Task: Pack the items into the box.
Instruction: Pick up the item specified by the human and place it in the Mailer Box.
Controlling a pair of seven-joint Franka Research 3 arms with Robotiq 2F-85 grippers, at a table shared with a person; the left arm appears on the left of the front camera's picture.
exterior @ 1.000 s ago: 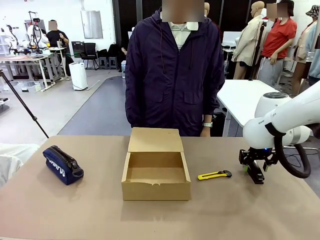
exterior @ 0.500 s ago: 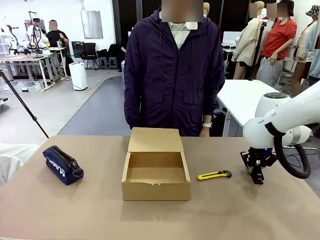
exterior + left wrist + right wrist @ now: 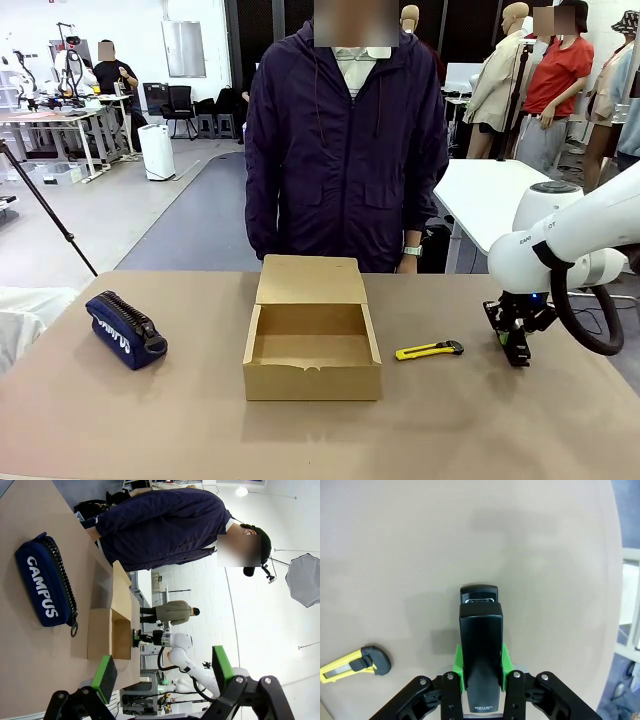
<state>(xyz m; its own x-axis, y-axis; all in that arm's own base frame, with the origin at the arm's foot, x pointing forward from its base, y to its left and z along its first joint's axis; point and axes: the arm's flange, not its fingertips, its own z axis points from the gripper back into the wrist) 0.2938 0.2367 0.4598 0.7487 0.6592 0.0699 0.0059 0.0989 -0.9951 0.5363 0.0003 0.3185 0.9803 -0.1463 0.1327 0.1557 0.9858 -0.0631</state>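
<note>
While R gripper [image 3: 514,338] pinches the black stapler [image 3: 480,640] at the table's [image 3: 120,420] R end, the open box [image 3: 312,378] lies to its left, yellow knife [image 3: 428,350] between; L gripper [image 3: 162,672] spread.

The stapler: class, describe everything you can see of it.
The stapler is black and oblong, looks plastic, a glossy top arm over a slightly longer base. The right pincer clamps its rear sides between green pads. It is near the table's right end, right of the yellow knife and apart from it. Whether it rests on the table is unclear.
</note>
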